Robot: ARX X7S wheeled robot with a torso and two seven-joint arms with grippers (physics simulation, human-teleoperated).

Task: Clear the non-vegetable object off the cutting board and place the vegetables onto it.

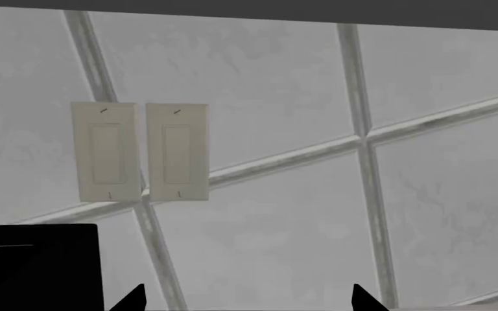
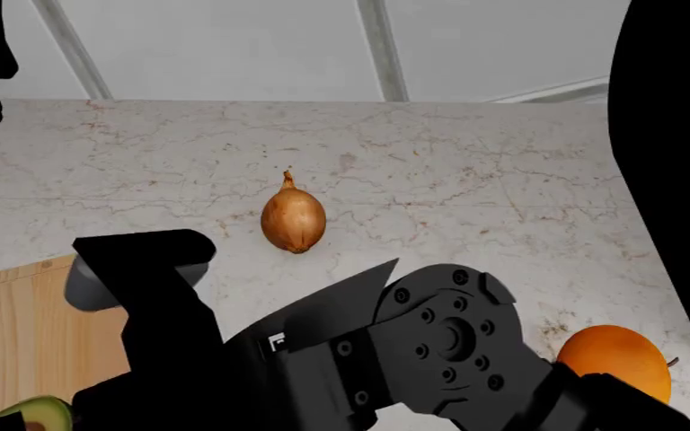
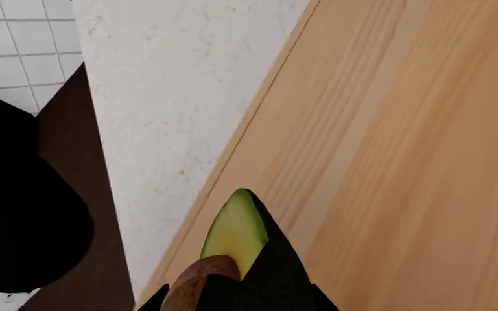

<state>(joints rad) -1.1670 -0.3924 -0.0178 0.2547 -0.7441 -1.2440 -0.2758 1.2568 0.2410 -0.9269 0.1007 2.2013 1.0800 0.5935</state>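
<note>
Looking through the left wrist view first, you see only a tiled wall with two wall switches point(image 1: 141, 152) side by side and two dark fingertips of the left claw point(image 1: 244, 301) standing well apart at the frame edge, so that claw is spread wide and carries nothing; no task object appears here. In the head view you count one onion point(image 2: 292, 220) upright on the marble tabletop point(image 2: 465, 180), one orange point(image 2: 614, 357) on the tabletop near the right edge and off the board, and one avocado half point(image 2: 33, 413) showing at the lower left corner over the cutting board point(image 2: 15, 323), of which only one corner is in frame; a dark arm crosses the foreground. In the right wrist view the avocado half point(image 3: 236, 236) sits between the fingers of the right claw point(image 3: 236, 295), cut face and brown pit visible, hanging over the cutting board point(image 3: 404, 162) near its edge; the claw looks clamped on it. The step in hand appears to be placing the avocado: the fruit already seems cleared. Your next move likely calls for lowering the half onto the wood, releasing it, then fetching the onion, which lies apart from the board.
</note>
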